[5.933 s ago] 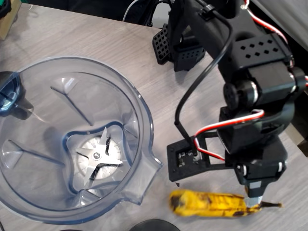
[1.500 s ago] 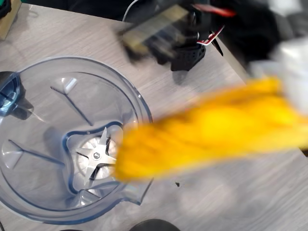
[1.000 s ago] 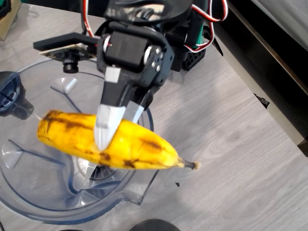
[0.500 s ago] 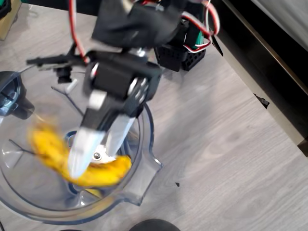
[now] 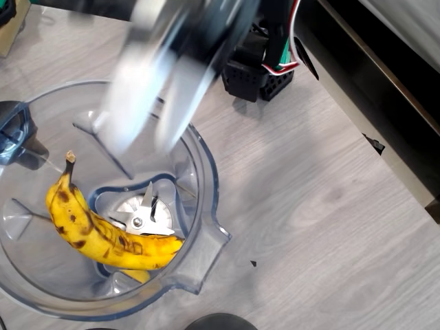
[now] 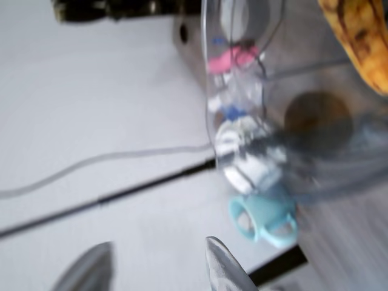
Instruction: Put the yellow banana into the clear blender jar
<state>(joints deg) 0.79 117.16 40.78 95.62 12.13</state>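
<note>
While my arm shows as a motion-blurred streak slanting from the top centre down across the jar's upper rim in the overhead view, my jaws (image 5: 148, 134) stand parted with nothing between them; the wrist view shows the two pale fingertips (image 6: 227, 267) apart on empty air. The yellow banana (image 5: 103, 234) lies inside the clear blender jar (image 5: 199, 165), curved along the lower left of the floor, stem pointing up-left, its far end beside the silver blade (image 5: 141, 220). The jar's pour spout (image 5: 218, 242) points down-right. Right of the jar, the worktop (image 5: 323, 227) lies bare as far as its dark edge. A black mount (image 5: 260, 72) sits above the jar's right rim.
</note>
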